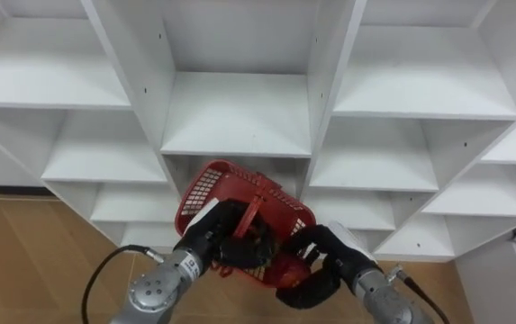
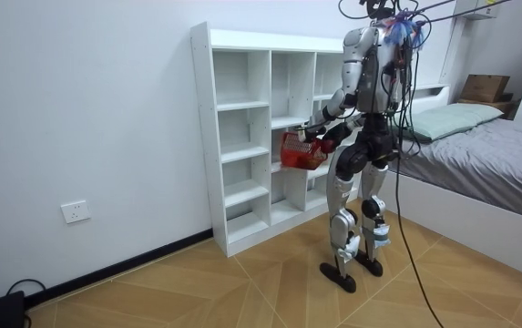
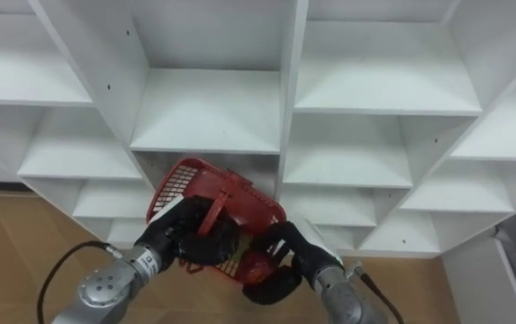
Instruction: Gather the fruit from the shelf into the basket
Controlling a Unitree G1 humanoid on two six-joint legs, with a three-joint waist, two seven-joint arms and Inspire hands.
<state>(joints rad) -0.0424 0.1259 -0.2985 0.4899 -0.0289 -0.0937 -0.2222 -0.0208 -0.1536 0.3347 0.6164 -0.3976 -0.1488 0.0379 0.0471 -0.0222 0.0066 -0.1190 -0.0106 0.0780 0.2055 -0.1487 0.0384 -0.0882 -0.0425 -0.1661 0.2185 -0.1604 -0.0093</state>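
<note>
Arms bent forward at waist height before the closet (image 1: pixel 239 117), the tilted basket (image 1: pixel 214 184) held between them. Left hand (image 1: pixel 220 230) closed round its handle, right hand (image 1: pixel 326 254) holding a red fruit at its near right side. Whether fruit lay inside, I could not tell.

A red plastic basket (image 1: pixel 226 184) with lattice walls is held up in the air just in front of the middle column of the white closet (image 1: pixel 239 117). It is about level with one of the lower shelves. Its red handle (image 1: pixel 258 207) lies across the open top. The left hand (image 1: pixel 212 236) grips the handle and the right hand (image 1: pixel 330 256) holds a red fruit at the side. They hide whatever is inside.
</note>
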